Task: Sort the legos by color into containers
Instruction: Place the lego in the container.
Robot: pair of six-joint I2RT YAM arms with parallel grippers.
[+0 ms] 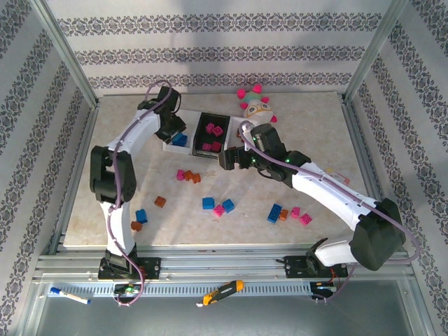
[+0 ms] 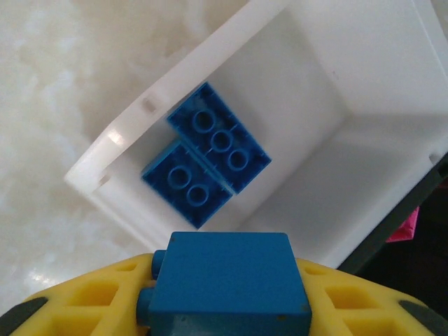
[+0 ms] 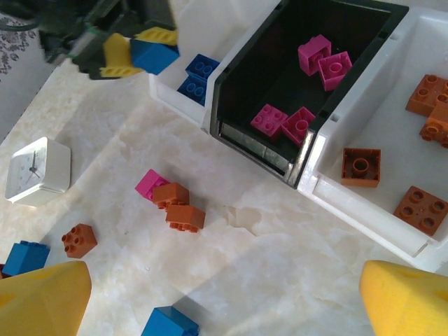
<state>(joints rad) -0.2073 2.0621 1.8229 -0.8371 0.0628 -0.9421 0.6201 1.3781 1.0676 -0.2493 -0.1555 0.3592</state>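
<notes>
The left end effector grips a blue brick above the white bin just left of the black bin, where two blue bricks lie inside. The right end effector hangs wide open and empty near the black bin's front, over loose bricks scattered on the tabletop.

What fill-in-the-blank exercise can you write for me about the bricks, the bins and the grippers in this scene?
1. The left gripper holds a blue brick above a white bin that contains ___ blue bricks.
2. The black bin contains ___ magenta bricks.
3. The orange-brown bricks lie in a bin whose colour is ___.
4. The right gripper is wide ___.

Missing words: two; four; white; open.
</notes>
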